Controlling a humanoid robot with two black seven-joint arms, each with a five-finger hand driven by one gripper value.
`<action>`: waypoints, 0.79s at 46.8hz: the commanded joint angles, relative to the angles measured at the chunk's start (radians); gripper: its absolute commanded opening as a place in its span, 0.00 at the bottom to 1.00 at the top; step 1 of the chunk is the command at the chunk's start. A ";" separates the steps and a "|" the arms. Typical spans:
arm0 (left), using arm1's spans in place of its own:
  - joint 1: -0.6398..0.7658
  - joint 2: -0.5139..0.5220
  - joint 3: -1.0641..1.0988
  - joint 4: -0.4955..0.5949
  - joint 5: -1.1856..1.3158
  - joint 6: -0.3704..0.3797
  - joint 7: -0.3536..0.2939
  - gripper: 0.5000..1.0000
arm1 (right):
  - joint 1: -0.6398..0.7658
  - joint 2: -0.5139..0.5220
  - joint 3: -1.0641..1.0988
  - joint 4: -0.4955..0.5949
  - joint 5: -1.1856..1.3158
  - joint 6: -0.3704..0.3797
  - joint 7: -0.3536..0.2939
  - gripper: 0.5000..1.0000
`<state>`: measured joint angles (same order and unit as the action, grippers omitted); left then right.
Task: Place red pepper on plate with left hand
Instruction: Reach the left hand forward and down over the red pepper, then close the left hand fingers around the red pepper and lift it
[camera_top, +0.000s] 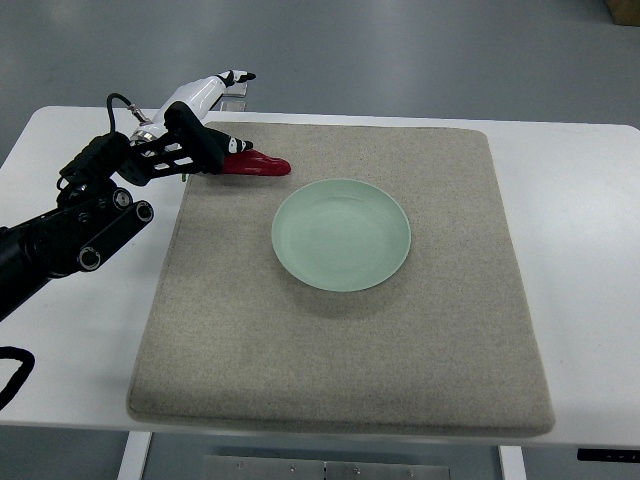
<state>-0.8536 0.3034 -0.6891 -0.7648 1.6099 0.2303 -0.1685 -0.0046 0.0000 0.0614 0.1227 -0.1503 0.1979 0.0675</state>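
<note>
Near the mat's (340, 380) far-left edge, the left robot hand (200, 130) is open beside the red pepper (258, 165).

We note a glossy red pepper (258, 164) at the mat's far left corner. The plate (341, 234) is plain pale green, unpatterned. The mat (340, 350) is oatmeal beige with a fine speckled weave. The table (580, 200) is plain white. The left hand (205, 125) is black and white, on a black arm (60, 235). The floor (400, 50) is grey.
</note>
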 joint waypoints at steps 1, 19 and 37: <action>-0.004 0.003 0.017 0.010 0.039 -0.003 0.001 0.80 | 0.000 0.000 0.000 0.000 0.000 0.000 0.000 0.86; 0.002 0.006 0.075 0.035 0.116 -0.008 -0.002 0.80 | 0.000 0.000 0.000 0.000 0.000 0.000 0.000 0.86; 0.005 0.026 0.100 0.041 0.116 -0.008 -0.002 0.76 | 0.000 0.000 0.000 0.000 0.000 0.000 0.000 0.86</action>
<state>-0.8498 0.3298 -0.5943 -0.7254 1.7259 0.2224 -0.1704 -0.0046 0.0000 0.0614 0.1227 -0.1503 0.1979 0.0675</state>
